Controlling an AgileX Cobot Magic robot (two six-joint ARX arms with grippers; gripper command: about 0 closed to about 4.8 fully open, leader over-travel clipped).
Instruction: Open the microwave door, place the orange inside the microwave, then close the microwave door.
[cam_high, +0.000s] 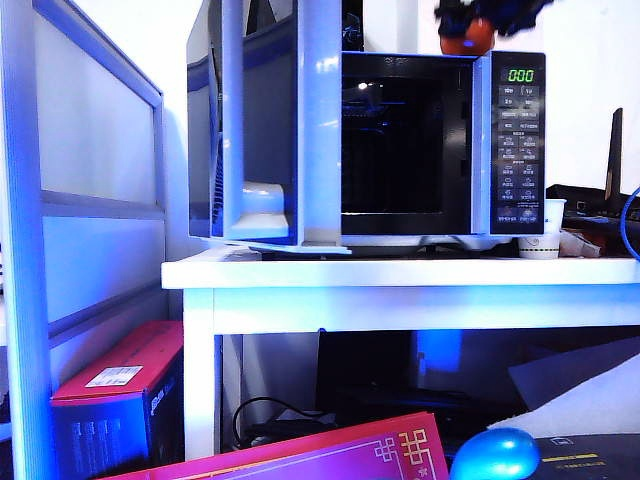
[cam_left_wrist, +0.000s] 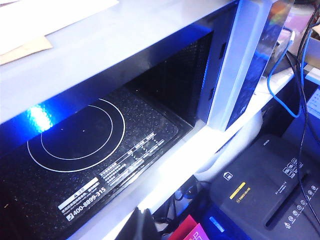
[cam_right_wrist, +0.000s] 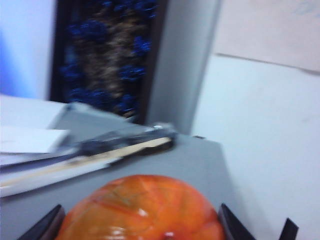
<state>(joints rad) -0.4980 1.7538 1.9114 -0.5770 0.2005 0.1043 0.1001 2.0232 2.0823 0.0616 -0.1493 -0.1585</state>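
A: What's the microwave (cam_high: 440, 140) made of, by the look of it?

B: A boxy silver-grey case with a glossy front, a narrow button panel (cam_high: 520, 145) on its right and green lit digits at the top of that. It sits on a smooth white table (cam_high: 400, 272). The microwave door (cam_high: 270, 130) is swung wide to the left, its pale grey back facing out, flat and plastic-looking. The cavity is open and dark; in the left wrist view its floor is speckled black with white printed rings and a label.

A: And the orange (cam_high: 472, 36)?

B: Small, round, shiny orange-red skin with faint ridges. It's held in the air over the microwave, towards the right, above the button panel.

A: Who has it?

B: The right gripper (cam_right_wrist: 150, 222). In its wrist view a dark finger (cam_right_wrist: 45, 225) stands on each side of the fruit, closed in against it, above the grey top of the oven. In the exterior view the arm comes in from the top edge and points roughly level at the fruit.

A: The left gripper?

B: Its shut fingertips show at the bottom of its wrist view; its camera looks into the cavity from the near side, above a black machine (cam_left_wrist: 265, 195) and a blue cable (cam_left_wrist: 280, 85).

A: Anything below the table?

B: A red box (cam_high: 120, 400) on the left and a glossy blue egg shape (cam_high: 495, 455) at the near right
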